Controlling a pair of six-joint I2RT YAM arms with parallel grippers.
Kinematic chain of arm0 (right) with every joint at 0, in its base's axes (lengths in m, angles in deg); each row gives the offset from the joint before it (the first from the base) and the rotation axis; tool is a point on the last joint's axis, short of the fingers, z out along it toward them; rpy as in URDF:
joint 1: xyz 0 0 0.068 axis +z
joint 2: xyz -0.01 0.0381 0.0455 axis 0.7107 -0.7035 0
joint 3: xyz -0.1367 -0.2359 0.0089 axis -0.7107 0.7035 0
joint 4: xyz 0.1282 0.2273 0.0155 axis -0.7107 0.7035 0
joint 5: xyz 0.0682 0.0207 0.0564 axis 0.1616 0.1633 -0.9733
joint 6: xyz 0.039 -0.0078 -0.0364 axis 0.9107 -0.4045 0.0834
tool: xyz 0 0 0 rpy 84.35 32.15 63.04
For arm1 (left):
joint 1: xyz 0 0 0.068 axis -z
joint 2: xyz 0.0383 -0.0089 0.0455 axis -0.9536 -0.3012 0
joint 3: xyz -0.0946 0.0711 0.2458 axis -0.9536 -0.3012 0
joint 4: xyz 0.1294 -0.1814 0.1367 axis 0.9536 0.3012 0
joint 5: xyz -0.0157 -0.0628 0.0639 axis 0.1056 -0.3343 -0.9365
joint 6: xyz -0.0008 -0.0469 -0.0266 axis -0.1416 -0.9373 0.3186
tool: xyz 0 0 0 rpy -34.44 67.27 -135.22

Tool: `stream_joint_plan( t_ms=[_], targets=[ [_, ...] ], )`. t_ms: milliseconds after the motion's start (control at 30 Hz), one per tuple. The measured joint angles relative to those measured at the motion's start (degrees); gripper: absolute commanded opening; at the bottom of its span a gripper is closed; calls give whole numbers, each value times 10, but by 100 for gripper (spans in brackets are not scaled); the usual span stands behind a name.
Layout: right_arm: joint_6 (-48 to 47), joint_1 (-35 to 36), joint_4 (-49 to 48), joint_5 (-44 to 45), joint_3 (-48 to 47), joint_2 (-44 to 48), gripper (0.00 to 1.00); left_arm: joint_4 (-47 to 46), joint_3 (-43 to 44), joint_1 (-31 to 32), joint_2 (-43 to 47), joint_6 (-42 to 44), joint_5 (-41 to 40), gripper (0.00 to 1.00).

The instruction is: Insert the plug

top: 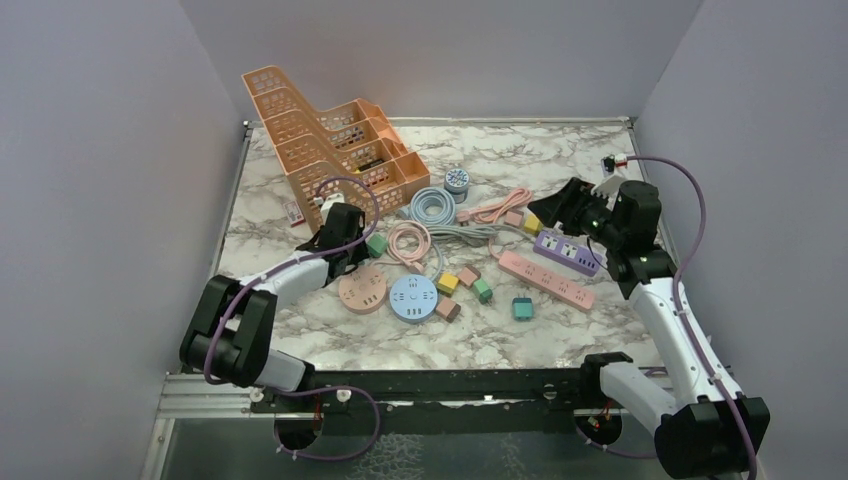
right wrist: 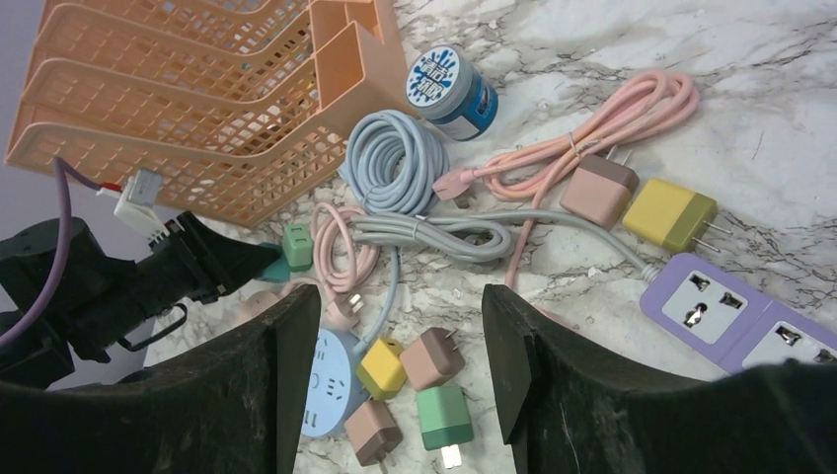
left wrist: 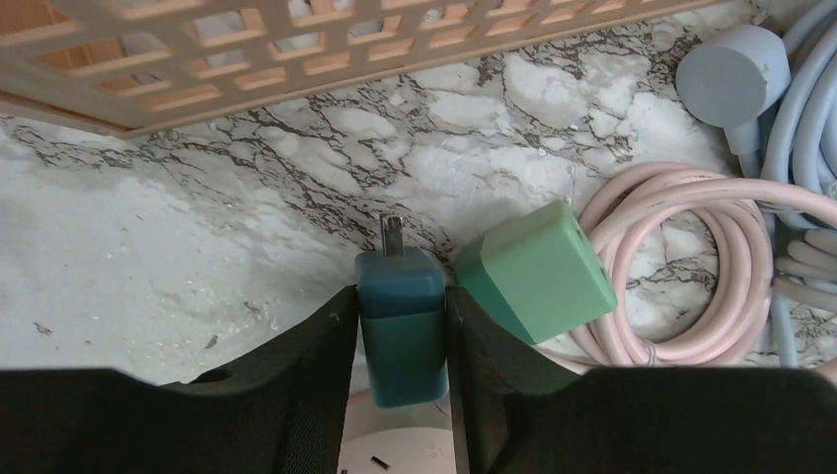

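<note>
Marble tabletop (top: 330, 335), cluttered: at nine o'clock the left gripper (left wrist: 400, 298) clenches a teal plug (left wrist: 402, 346), prongs forward (probably bound for the pink round socket (top: 363, 292) beneath); right gripper (right wrist: 400, 294), three o'clock, gapes empty.

Bare marble (left wrist: 197, 227) ahead of left end effector (left wrist: 401, 298); green cube (left wrist: 538, 272) alongside.

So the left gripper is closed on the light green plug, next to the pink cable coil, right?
Not quite: the left gripper is closed on the dark teal plug; the light green plug lies loose beside it, next to the pink cable coil. The left wrist view shows this.
</note>
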Motion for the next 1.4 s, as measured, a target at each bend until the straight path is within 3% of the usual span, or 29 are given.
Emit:
stream_joint_plan(
  t_ms=[167, 400, 767, 1000, 1167, 1400],
  targets=[
    [-2, 0, 0, 10, 0, 0, 61, -8, 1, 4, -4, 0, -20, 24],
    [2, 4, -5, 1, 1, 0, 62, -1, 2, 15, 48, 0, -23, 23],
    [104, 28, -134, -107, 21, -53, 81, -10, 81, 31, 199, -64, 60, 23],
    [223, 119, -284, -126, 27, -101, 81, -62, 139, 62, 180, -177, 129, 22],
    [292, 196, -352, -109, 1, -153, 80, -130, 175, 98, 118, -268, 165, 22],
    [388, 228, -432, -60, -38, -181, 66, -177, 219, 125, 78, -332, 187, 22]
  ],
)
